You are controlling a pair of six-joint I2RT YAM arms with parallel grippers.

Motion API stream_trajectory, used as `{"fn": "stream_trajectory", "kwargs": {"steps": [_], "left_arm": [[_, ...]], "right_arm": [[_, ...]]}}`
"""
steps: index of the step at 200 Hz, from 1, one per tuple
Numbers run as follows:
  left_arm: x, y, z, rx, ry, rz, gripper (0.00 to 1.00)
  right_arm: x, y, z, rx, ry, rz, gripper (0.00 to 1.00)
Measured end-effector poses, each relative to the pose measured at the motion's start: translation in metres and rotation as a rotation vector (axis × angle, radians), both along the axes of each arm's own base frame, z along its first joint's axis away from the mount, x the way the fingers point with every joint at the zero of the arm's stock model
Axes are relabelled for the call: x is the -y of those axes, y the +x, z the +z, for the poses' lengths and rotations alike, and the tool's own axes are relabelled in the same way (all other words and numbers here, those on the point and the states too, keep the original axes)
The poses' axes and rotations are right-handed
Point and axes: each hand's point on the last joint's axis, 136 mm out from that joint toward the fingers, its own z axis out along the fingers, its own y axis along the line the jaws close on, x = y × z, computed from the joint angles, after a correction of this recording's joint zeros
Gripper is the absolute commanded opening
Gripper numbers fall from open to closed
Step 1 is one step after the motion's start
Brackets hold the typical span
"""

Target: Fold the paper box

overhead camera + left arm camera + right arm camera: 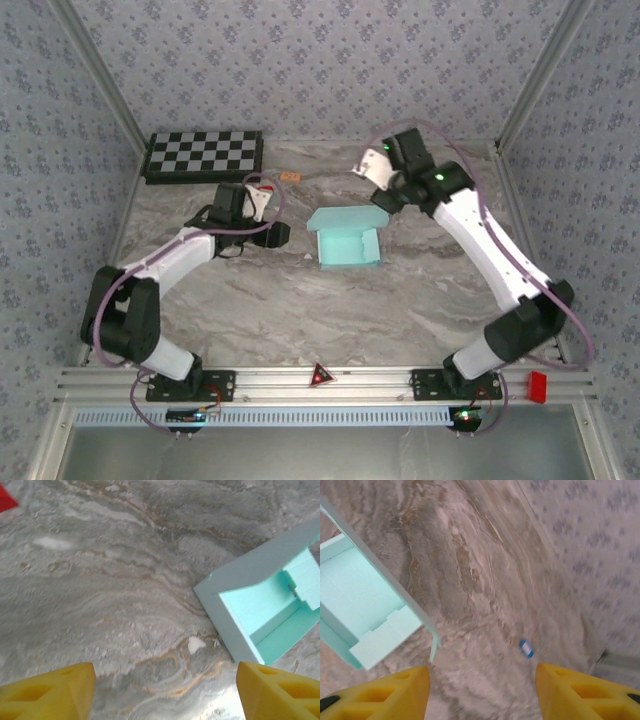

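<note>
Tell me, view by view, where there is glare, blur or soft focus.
Top external: even light, sharp, the paper box cleanly edged. Left wrist: bright glare on the table at the bottom edge; the yellow fingers of the left hand are soft. Right wrist: the wallpaper is smeared, the box edge crisper, the right hand soft.

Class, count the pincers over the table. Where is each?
2. The left pincer is left of the paper box; the right pincer is behind it, nearer the back wall. Both stand open.
</note>
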Motion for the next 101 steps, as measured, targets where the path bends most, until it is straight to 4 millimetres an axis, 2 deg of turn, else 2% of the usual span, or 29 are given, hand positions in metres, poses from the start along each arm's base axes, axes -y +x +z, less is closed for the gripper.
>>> {"fn": "stream_trajectory", "kwargs": {"steps": [24,50,73,101], "left_arm": [[0.011,0.008,-0.002,0.026,-0.043,-0.076,0.72],[0.024,0.011,0.006,0.099,-0.082,-0.166,0.71],[0.033,0.018,0.015,0.189,-0.108,-0.226,0.71],[0.042,0.026,0.013,0.252,-0.118,-0.272,0.7]], "right_arm": [[0.031,-0.025,-0.012,-0.018,0.152,-0.173,0.64],[0.052,-0.051,-0.03,-0.066,0.305,-0.344,0.64],[0.062,-0.069,-0.056,-0.128,0.396,-0.46,0.64],[0.064,-0.084,-0.087,-0.208,0.445,-0.55,0.64]]}}
